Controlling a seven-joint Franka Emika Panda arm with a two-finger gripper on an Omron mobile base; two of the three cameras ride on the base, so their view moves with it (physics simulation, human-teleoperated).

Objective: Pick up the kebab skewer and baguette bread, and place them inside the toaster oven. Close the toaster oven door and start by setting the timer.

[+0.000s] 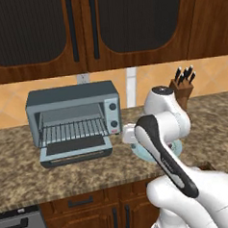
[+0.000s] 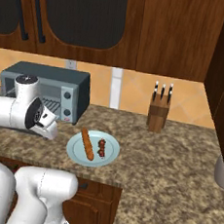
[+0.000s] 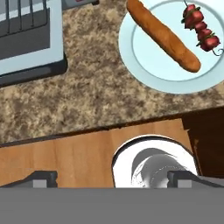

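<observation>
Gripper [image 3: 111, 178] stood wide apart, empty — first pick not yet begun. Kebab skewer [image 3: 201, 29] and baguette bread [image 3: 162, 36] lay on plate [image 3: 144, 61] near worktop's front edge; toaster oven door [image 1: 76, 151] down. Next: descend onto one.

Left base view: behind-left, facing the boxy blue-grey metal toaster oven [image 1: 74, 119] on the speckled brown stone bench [image 1: 24, 175]. Right base view: behind-right, same oven, farther. Hand view: close overhead, oven's door edge, shared.

The toaster oven door [image 1: 75, 148] lies dropped open, leaving the rack [image 1: 73, 131] reachable. Bare worktop [image 2: 167, 164] separates the plate [image 2: 75, 152] from the knife block [image 2: 158, 114].
</observation>
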